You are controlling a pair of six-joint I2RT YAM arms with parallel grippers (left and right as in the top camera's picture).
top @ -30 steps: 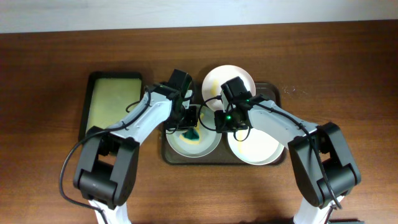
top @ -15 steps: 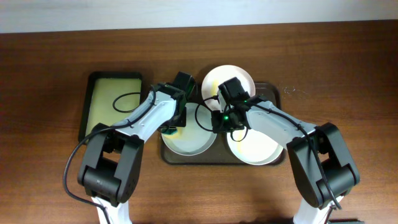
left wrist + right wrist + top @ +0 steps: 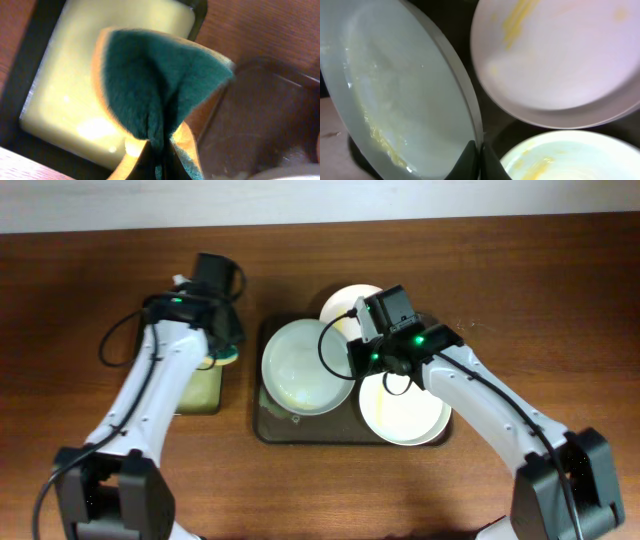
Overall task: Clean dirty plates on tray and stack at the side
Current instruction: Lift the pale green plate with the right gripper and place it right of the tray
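Brown wooden table across the whole overhead frame; at centre, the dark brown tray, rounded corners, raised rim; left of it, a smaller black tray with pale yellowish lining, mostly hidden under the left arm from above, plain in the left wrist view; on the left half of the brown tray, the left plate, white, faint yellow smears low on its inside, right rim pinched hard between the closed fingers of the right gripper; whether lifted off the tray floor, impossible to tell; at the tray's upper middle, the upper plate, yellow streak inside, partly under the right wrist; at lower right of the tray, the lower-right plate, yellowish smears, also partly under that arm; over the black tray's right edge, near the brown tray's corner, the left gripper, fingers clamped on a folded green sponge with yellow backing, well apart from every plate.
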